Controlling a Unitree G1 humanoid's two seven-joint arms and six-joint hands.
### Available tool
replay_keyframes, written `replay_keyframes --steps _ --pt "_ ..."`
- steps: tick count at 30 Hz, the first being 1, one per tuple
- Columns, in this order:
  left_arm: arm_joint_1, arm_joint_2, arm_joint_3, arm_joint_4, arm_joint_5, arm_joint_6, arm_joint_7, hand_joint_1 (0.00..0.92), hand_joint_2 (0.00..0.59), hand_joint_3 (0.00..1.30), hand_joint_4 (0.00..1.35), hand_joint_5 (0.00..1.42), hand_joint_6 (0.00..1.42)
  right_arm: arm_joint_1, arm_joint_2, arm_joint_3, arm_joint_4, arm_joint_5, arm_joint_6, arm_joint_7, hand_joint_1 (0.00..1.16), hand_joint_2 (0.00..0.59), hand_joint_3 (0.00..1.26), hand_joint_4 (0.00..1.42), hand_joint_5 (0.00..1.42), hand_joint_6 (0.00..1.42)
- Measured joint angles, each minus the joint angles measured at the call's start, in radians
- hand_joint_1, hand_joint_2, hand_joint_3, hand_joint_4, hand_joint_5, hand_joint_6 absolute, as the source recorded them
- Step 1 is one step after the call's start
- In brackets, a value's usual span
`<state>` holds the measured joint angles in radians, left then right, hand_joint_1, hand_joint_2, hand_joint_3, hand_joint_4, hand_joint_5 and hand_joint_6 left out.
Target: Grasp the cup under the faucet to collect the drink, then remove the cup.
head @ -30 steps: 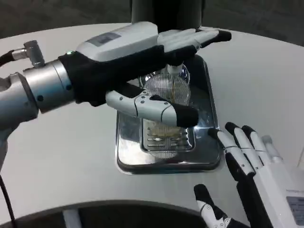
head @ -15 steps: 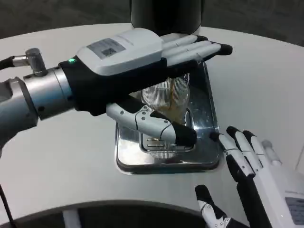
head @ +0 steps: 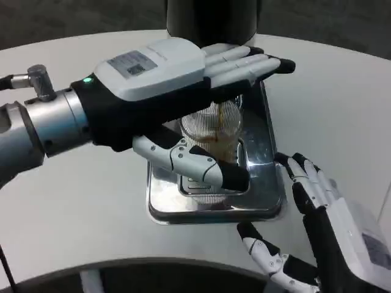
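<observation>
A clear ribbed cup stands on the metal drip tray under the dark dispenser. A thin brown stream runs into the cup, and brown drink shows in its lower part. My left hand reaches in from the left and hovers open above the cup, its fingers stretched over the far side and its thumb over the near side. The cup's left side and rim are hidden by that hand. My right hand waits at the lower right, fingers spread, holding nothing, just off the tray's front right corner.
The tray has a slotted grate in front of the cup. The round white table extends on both sides, and its front edge curves close below the tray.
The brown stream now falls into the cup and drink has gathered in it. My left hand settled slightly lower above the cup. My right hand edged toward the tray's corner.
</observation>
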<state>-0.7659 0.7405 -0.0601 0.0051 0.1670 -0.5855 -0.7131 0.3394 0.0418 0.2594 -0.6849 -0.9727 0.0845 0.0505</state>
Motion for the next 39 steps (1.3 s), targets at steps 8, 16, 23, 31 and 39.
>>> replay_keyframes --steps 8,16,23,31,39 --pt "0.011 0.008 0.001 -0.019 0.002 0.005 0.003 0.000 0.132 0.00 0.00 0.00 0.00 -0.140 -0.004 -0.008 0.093 0.067 0.065 0.038 0.57 0.249 0.00 0.00 0.00 0.00" --pt "0.021 0.009 0.000 -0.032 0.002 0.015 0.009 0.000 0.134 0.00 0.00 0.00 0.00 -0.231 -0.002 -0.021 0.211 0.164 0.072 -0.013 0.60 0.235 0.00 0.00 0.00 0.00" --pt "0.024 0.010 0.000 -0.039 0.002 0.020 0.010 0.000 0.136 0.00 0.00 0.00 0.00 -0.348 -0.001 -0.022 0.301 0.222 0.101 -0.030 0.60 0.217 0.00 0.00 0.00 0.00" --pt "0.024 0.010 0.000 -0.042 0.002 0.024 0.010 0.000 0.139 0.00 0.00 0.00 0.00 -0.449 0.001 -0.035 0.390 0.273 0.130 -0.076 0.70 0.196 0.00 0.00 0.00 0.00" --pt "0.024 0.011 -0.001 -0.043 0.004 0.023 0.015 0.000 0.139 0.00 0.00 0.00 0.00 -0.538 0.016 -0.034 0.463 0.299 0.143 -0.130 0.72 0.186 0.00 0.00 0.00 0.00"
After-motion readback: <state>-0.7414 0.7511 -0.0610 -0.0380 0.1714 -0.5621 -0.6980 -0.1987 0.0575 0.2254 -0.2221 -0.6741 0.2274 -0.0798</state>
